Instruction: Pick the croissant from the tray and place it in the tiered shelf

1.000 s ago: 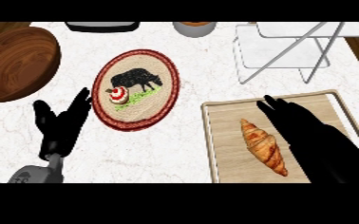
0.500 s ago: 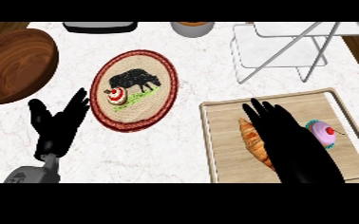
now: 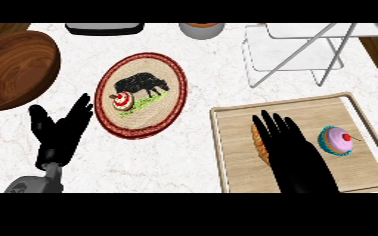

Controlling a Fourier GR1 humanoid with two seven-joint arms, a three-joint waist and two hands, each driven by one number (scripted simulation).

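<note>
At the far left a dark brown round wooden board [image 3: 22, 67] lies on the white marbled counter [image 3: 155, 160], cut off by the view's edge. Below it the black left hand [image 3: 60, 132] rests near the lower left, fingers straight and spread, pointing up, touching nothing. Just right of it lies an oval woven plate with a red rim and a black cow picture [image 3: 142, 96]; a small red-and-white striped thing [image 3: 122, 100] sits on the plate's left part.

Along the top edge stand a dark grey flat object [image 3: 103, 28] and a round grey bowl [image 3: 201, 29]. Right of these stands the white wire tiered shelf [image 3: 295, 52].

In the lower right lies a light wooden tray with a raised rim [image 3: 236, 150]. The black right hand [image 3: 291, 150] lies over the tray, fingers straight and close together, pointing up, covering most of the golden-brown croissant [image 3: 258, 142], whose left edge shows beside the fingers. Whether the fingers touch the croissant cannot be told. Just right of the hand, on the tray, stands a pink-frosted cupcake in a teal wrapper with a red cherry [image 3: 338, 140].
</note>
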